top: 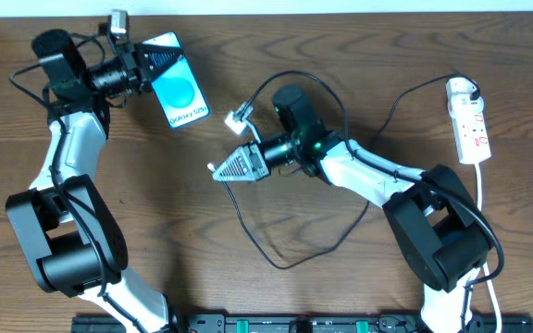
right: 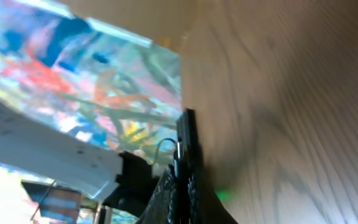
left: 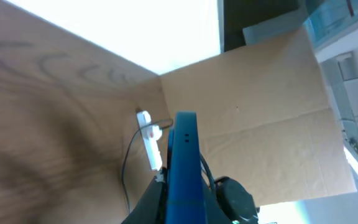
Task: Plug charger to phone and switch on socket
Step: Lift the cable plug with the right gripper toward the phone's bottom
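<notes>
The phone (top: 179,92), with a cyan screen, is at the table's far left, and my left gripper (top: 158,63) is shut on its upper end. In the left wrist view the phone (left: 185,155) shows edge-on between the fingers (left: 182,208). My right gripper (top: 220,171) is at mid-table, shut on the plug end of the charger's black cable (top: 290,259). The small white tip (right: 187,134) sticks out of the shut jaws (right: 182,183). The tip is well apart from the phone. The white socket strip (top: 470,125) lies at the far right with the white adapter (top: 460,90) at its top end.
The cable loops across the table's middle and runs behind the right arm to the strip. The small white thing near the right wrist is the gripper's own camera. The strip also shows far off in the left wrist view (left: 149,140).
</notes>
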Robot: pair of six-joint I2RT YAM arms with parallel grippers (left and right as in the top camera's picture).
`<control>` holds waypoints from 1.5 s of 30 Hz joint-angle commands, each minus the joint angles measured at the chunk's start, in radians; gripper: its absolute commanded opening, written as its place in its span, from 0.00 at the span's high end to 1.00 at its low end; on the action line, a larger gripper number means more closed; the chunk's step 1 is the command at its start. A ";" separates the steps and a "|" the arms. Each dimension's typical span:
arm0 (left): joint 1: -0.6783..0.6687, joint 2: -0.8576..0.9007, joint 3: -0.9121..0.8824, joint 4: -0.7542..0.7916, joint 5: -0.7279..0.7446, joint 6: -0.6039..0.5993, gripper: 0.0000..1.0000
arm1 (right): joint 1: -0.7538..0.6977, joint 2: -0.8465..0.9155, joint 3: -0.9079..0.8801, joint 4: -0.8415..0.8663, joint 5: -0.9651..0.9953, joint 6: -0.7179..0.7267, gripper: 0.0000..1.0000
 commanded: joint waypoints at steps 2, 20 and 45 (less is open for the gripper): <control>-0.008 -0.001 0.017 0.145 -0.024 -0.249 0.93 | -0.014 0.004 0.002 0.153 -0.070 0.242 0.99; -0.025 -0.001 0.017 0.562 -0.148 -0.691 0.93 | -0.080 0.004 0.002 0.838 0.018 0.884 0.99; -0.104 -0.001 0.017 0.550 -0.104 -0.639 0.93 | -0.128 0.004 0.002 0.924 0.020 0.909 0.99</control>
